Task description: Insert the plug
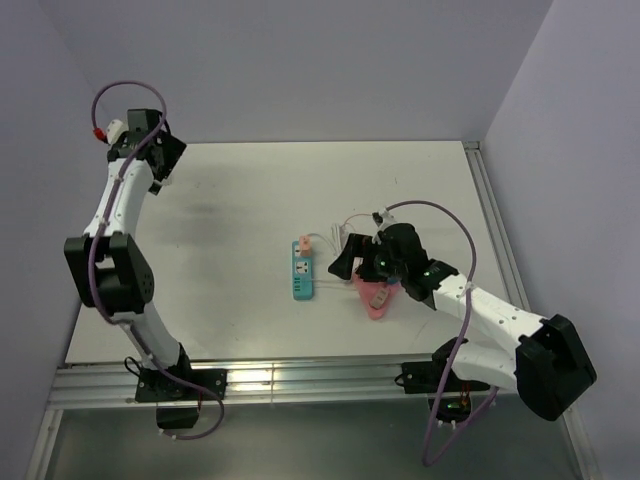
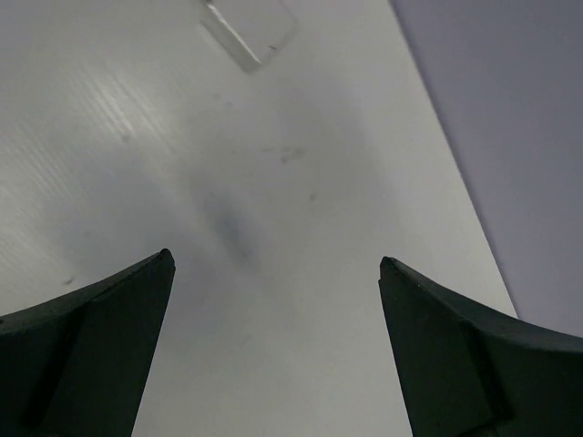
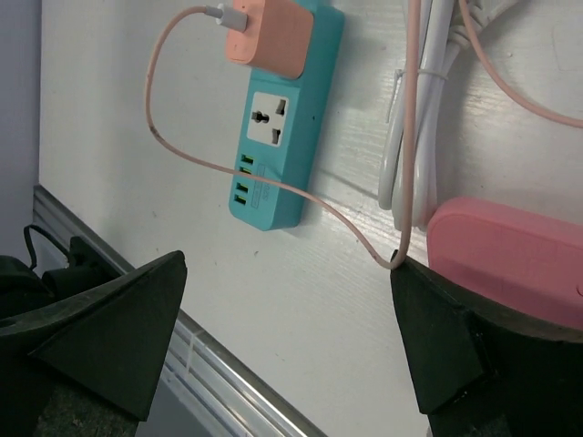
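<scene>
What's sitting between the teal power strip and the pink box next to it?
In the right wrist view, a bundled white cord and a thin pink cable lie between the teal power strip and pink box.

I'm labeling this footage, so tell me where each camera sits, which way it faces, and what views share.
Top external: above and behind the bases, looking down on the white table; both arms show.
Left wrist: on the left arm, facing the tabletop beside the wall; open left end effector shows.
Right wrist: on the right arm, facing the teal power strip and its orange adapter; open right end effector shows.
Shared: top external and right wrist both show the power strip.
</scene>
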Robot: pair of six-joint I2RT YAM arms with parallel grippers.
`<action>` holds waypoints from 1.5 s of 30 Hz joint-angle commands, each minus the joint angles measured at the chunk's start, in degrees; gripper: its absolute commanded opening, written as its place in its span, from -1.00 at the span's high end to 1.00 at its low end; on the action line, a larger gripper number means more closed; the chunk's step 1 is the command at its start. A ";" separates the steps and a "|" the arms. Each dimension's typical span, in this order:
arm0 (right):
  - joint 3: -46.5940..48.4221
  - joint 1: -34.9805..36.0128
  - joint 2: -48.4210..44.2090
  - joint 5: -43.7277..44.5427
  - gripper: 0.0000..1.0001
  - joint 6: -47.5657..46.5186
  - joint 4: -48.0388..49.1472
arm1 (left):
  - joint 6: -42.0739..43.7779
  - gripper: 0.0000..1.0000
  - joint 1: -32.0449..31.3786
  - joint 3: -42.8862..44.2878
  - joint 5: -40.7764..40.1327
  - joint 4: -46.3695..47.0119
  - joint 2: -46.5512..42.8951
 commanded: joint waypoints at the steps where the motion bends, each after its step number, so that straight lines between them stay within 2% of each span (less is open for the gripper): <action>1: 3.21 0.51 -4.27 3.87 -0.99 -1.20 -5.06 | -5.64 -0.99 5.35 7.75 1.02 -9.25 6.85; 3: 3.22 0.51 -5.60 4.41 -1.00 -1.99 -7.08 | -7.58 -0.99 7.55 11.98 -0.56 -13.01 12.65; 5: 3.04 0.51 -7.62 5.29 -1.00 -2.51 -8.58 | -10.23 -0.99 8.08 20.32 -2.58 -16.89 18.78; 6: 2.78 0.51 -9.02 5.29 -0.99 -2.78 -8.76 | -8.32 -0.99 8.34 24.18 -2.07 -16.30 20.47; 8: 1.82 0.51 -10.25 5.37 -1.00 -3.48 -8.59 | -6.99 -0.99 8.35 25.62 -1.88 -14.37 23.29; 12: 0.76 0.42 -11.67 5.90 -1.00 -3.84 -8.94 | 1.43 -0.97 8.35 19.50 0.21 0.37 21.90; 13: 0.67 0.42 -11.32 5.55 -0.99 -4.01 -8.76 | 7.72 -0.95 8.43 14.86 0.83 8.50 20.42; 16: -0.04 0.42 -10.53 4.06 -0.99 -4.28 -7.54 | 18.20 -0.90 8.35 7.09 -0.29 20.40 18.38; 19: -0.21 0.42 -9.47 2.04 -0.99 -4.28 -6.39 | 28.06 -0.89 8.26 6.46 -0.67 25.52 20.38; 20: -0.65 0.42 -9.30 1.43 -0.99 -4.27 -5.35 | 30.87 -0.82 8.26 7.42 -0.31 25.20 21.79; 22: -1.00 0.34 -9.20 -0.06 -0.99 -4.36 -4.29 | 36.59 -0.79 8.26 13.13 -0.13 23.09 26.00; 23: -1.44 0.34 -9.21 -0.33 -0.99 -4.36 -3.41 | 38.79 -0.92 8.17 13.23 0.66 25.87 26.37; 26: -1.09 0.34 -8.77 -0.16 -0.98 -4.98 -3.92 | 45.56 -0.93 8.26 10.34 2.41 30.80 26.82; 30: -0.91 -0.19 -8.94 -0.07 -0.98 -5.33 -4.72 | 51.80 -0.91 8.87 13.75 5.75 30.82 30.59; 40: -1.18 -0.89 -7.54 -1.04 -0.96 -4.63 -3.31 | 54.02 -0.86 9.22 21.58 6.29 28.71 39.55; 45: -1.36 -1.07 -6.31 -1.22 -0.96 -4.10 -2.35 | 56.02 -0.75 9.31 24.75 5.33 26.77 41.85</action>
